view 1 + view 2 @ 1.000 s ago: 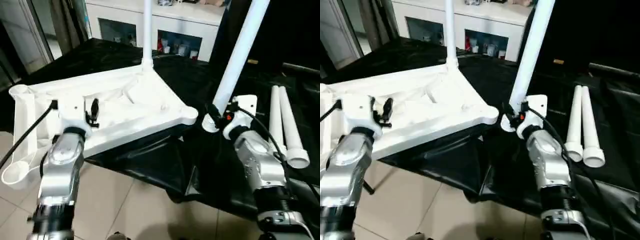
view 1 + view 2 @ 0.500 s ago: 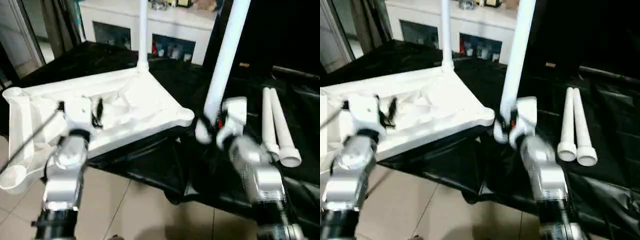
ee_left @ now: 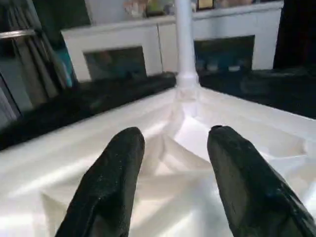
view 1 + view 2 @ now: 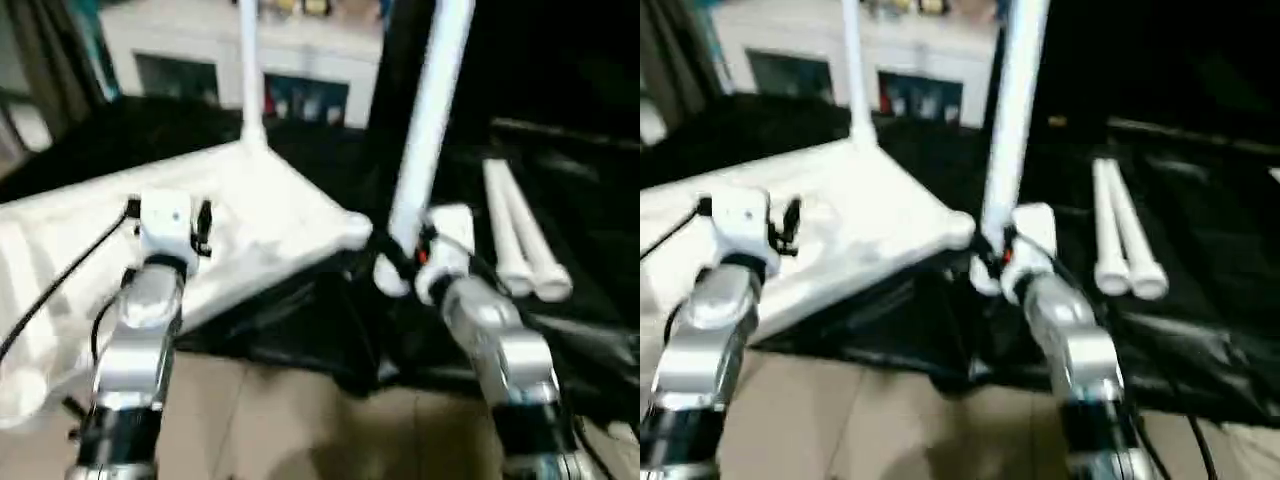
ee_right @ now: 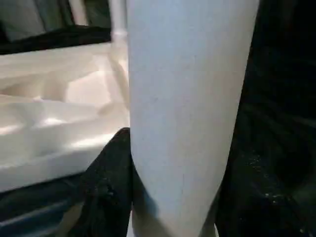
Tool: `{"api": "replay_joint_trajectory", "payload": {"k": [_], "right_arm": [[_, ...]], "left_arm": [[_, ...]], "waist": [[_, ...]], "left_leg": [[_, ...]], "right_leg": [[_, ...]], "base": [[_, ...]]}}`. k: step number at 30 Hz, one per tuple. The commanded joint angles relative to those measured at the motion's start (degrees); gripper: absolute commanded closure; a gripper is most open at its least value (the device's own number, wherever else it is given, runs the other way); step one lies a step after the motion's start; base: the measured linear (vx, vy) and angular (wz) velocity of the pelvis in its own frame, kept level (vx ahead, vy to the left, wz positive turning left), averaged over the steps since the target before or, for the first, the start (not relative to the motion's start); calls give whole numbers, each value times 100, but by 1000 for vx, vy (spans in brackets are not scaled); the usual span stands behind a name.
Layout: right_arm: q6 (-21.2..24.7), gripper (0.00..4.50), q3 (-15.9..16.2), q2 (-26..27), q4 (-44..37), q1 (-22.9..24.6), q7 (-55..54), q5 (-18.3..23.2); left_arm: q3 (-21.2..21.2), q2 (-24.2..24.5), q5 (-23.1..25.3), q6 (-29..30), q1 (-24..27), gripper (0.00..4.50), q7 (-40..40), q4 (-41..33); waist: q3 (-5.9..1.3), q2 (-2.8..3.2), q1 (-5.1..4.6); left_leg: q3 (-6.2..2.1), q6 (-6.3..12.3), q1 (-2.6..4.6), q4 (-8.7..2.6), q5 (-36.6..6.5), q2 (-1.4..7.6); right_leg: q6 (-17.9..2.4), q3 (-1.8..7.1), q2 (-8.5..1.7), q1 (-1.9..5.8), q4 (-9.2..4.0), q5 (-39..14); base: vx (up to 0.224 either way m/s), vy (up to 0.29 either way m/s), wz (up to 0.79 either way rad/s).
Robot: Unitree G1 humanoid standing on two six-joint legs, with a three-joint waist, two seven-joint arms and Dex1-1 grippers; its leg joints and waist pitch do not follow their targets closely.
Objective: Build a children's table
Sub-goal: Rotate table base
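The left tool [image 3: 170, 182] is closest to us. Its two black fingers [image 3: 106, 182] stand apart with nothing between them. It hangs just over the ribbed underside of the white upside-down table piece [image 4: 260, 215], near the front edge. I cannot tell if it touches the plastic.

The right tool [image 4: 408, 262] is clenched around a long white leg [image 4: 425, 130]. In the right wrist view this leg [image 5: 185, 113] sits right between the black fingers [image 5: 108, 187]. The tool grips it near its lower end. The leg stands almost upright, leaning a little to the right at the top. Its lower end is just beside the near right corner of the table piece [image 4: 352, 228]. I cannot tell if the end is in the round corner hole or only next to it.

The table piece lies on a tabletop covered with a black sheet [image 4: 300, 320]. The sheet hangs over the front edge, above a tiled floor [image 4: 270, 420].

To the right, two more white legs [image 4: 520, 235] lie side by side on the black sheet, well apart from the table piece.

Farther back, another white leg [image 4: 248, 70] stands straight up in the far corner of the table piece.

Behind it all is a white cabinet [image 4: 200, 45] with glass doors.
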Motion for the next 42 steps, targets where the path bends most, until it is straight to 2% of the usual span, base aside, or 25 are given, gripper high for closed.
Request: {"api": "replay_joint_trajectory", "payload": {"k": [1, 2, 3, 4, 5, 6, 7, 9, 10, 11, 12, 13, 16, 17, 18, 19, 22, 24, 26, 29, 31, 36, 37, 38, 42], "right_arm": [[125, 263, 37, -216, -95, -71, 318, 124], [135, 263, 53, -239, -94, -89, 377, 136], [165, 263, 73, -277, -91, -120, 486, 161], [208, 263, 86, -330, -65, -171, 618, 196], [240, 263, 82, -354, -51, -198, 685, 220], [344, 263, 59, -412, -27, -254, 861, 324], [503, 263, 26, -488, -57, -282, 1139, 541], [831, 263, 13, -675, -157, -307, 1700, 924], [1068, 263, 13, -871, -231, -321, 2185, 1199], [1149, 263, 11, -973, -255, -324, 2400, 1328], [1206, 263, -37, -1043, -239, -340, 2603, 1484], [1206, 263, -37, -1043, -239, -340, 2603, 1484], [1323, 263, -248, -1126, -126, -414, 3064, 1878], [1400, 263, -281, -1154, -118, -433, 3222, 1973], [1481, 263, -282, -1191, -134, -438, 3362, 2048], [1588, 263, -239, -1276, -183, -439, 3580, 2146], [1803, 263, -76, -1531, -335, -427, 4020, 2329], [1907, 263, -30, -1614, -360, -450, 4137, 2406], [2009, 263, 7, -1670, -374, -480, 4216, 2445], [2070, 263, 61, -1727, -402, -514, 4336, 2450], [2084, 263, 112, -1773, -405, -529, 4415, 2434], [2169, 263, 166, -1862, -500, -532, 4493, 2493], [2199, 263, 165, -1886, -526, -536, 4528, 2521], [2198, 263, 167, -1892, -519, -540, 4543, 2517], [2180, 263, 177, -1889, -513, -528, 4576, 2506]], "left_arm": [[-174, 0, -8, 234, -134, 202, -81, -195], [-179, 8, -19, 258, -146, 202, -106, -218], [-188, 23, -38, 316, -170, 202, -152, -268], [-207, 61, -54, 372, -221, 202, -227, -310], [-214, 74, -73, 407, -254, 202, -271, -324], [-205, 76, -203, 482, -329, 202, -408, -349], [-186, 58, -388, 475, -396, 202, -568, -379], [-17, -109, -1046, 495, -495, 185, -939, -514], [168, -255, -1915, 760, -561, 175, -1454, -768], [246, -299, -2379, 953, -585, 169, -1771, -925], [280, -323, -2727, 1151, -650, 169, -2010, -1021], [280, -323, -2727, 1151, -650, 165, -2010, -1021], [164, -410, -3660, 1878, -838, 138, -2702, -1261], [142, -468, -3895, 2077, -904, 127, -2839, -1283], [104, -523, -3947, 2195, -998, 122, -2877, -1236], [48, -580, -3981, 2416, -1170, 104, -2927, -1048], [-172, -608, -3793, 2574, -1554, 80, -2934, -467], [-291, -586, -4015, 2775, -1652, 66, -3125, -348], [-439, -572, -4287, 3038, -1701, 42, -3448, -336], [-603, -601, -4222, 3111, -1782, 23, -3544, -176], [-668, -661, -4035, 3020, -1851, 5, -3511, 12], [-558, -710, -4011, 2858, -2016, 5, -3438, 333], [-306, -759, -4233, 2931, -2116, 5, -3384, 480], [-158, -775, -4397, 3026, -2160, 32, -3376, 534], [81, -860, -4642, 3143, -2196, 59, -3291, 569]], "waist": [[-517, 126, -14], [-493, -40, 278], [-450, -77, 333], [-403, 19, 396], [-368, 17, 379], [-365, 13, 393], [-354, 68, 395], [-336, 96, 398], [-327, 98, 413], [-337, 108, 458], [-334, 116, 487], [-331, 105, 503], [-359, 28, 505], [-364, 51, 529], [-364, 76, 542], [-361, 55, 533], [-378, 37, 613], [-386, 31, 608], [-401, 20, 598], [-395, 39, 600], [-379, 64, 597], [-376, 47, 601], [-380, 26, 599], [-385, 39, 612], [-384, 44, 615]], "left_leg": [[-266, 772, -56, -493, -510, 197], [-158, 542, -137, -305, -425, -15], [-171, 433, -114, -322, -423, 19], [-213, 197, -104, -429, -413, 89], [-202, 81, -97, -523, -580, 135], [-203, 47, -57, -553, -707, 158], [-221, -36, 11, -599, -929, 207], [-260, -113, 66, -646, -1302, 272], [-266, -141, 69, -657, -1405, 292], [-266, -186, 88, -647, -1425, 315], [-267, -193, 87, -660, -1430, 329], [-258, -221, 109, -669, -1468, 329], [-243, -210, 47, -683, -1110, 332], [-237, -192, 53, -672, -1025, 330], [-228, -173, 58, -660, -945, 330], [-214, -162, 47, -660, -925, 319], [-198, -32, 51, -631, -675, 299], [-212, -51, 21, -631, -560, 311], [-199, -69, 24, -614, -415, 303], [-194, -58, 36, -614, -487, 315], [-193, -83, 45, -623, -624, 312], [-198, -137, 48, -630, -726, 308], [-199, -147, 44, -632, -701, 317], [-206, -155, 42, -627, -678, 317], [-204, -152, 40, -621, -671, 322]], "right_leg": [[-981, 297, -567, 268, -363, 762], [-765, 449, -867, 335, -599, 237], [-540, 474, -897, 316, -684, -442], [-336, 407, -797, 306, -724, -1569], [-151, 330, -620, 253, -758, -2204], [-99, 300, -579, 243, -770, -2408], [-112, 291, -508, 182, -762, -2458], [-224, 267, -472, 164, -751, -2356], [-340, 267, -493, 191, -733, -2228], [-487, 273, -531, 212, -704, -2096], [-542, 280, -533, 202, -711, -2034], [-638, 283, -514, 179, -699, -1875], [-796, 295, -532, 264, -603, -1321], [-828, 299, -540, 259, -596, -1244], [-883, 307, -534, 250, -588, -1118], [-883, 306, -526, 267, -593, -1095], [-694, 318, -513, 297, -608, -1057], [-664, 317, -526, 319, -583, -926], [-762, 314, -527, 320, -555, -769], [-846, 312, -528, 311, -569, -797], [-799, 311, -521, 315, -613, -1010], [-642, 310, -529, 326, -658, -1288], [-651, 306, -527, 326, -643, -1246], [-687, 303, -542, 330, -631, -1205], [-790, 305, -549, 322, -623, -1130]], "base": [[-79, -92, -17], [-79, -92, -17], [-84, -93, -10], [-41, -101, -5], [-41, -101, -5], [-39, -67, -3], [0, 0, 0], [0, 0, 0], [0, 0, 0], [0, 0, 0], [0, 0, 0], [0, 0, 0], [0, 0, 0], [0, 0, 0], [0, 0, 0], [0, 0, 0], [0, 0, 0], [0, 0, 0], [0, 0, 0], [0, 0, 0], [0, 0, 0], [0, 0, 0], [0, 0, 0], [0, 0, 0], [0, 0, 0]]}}
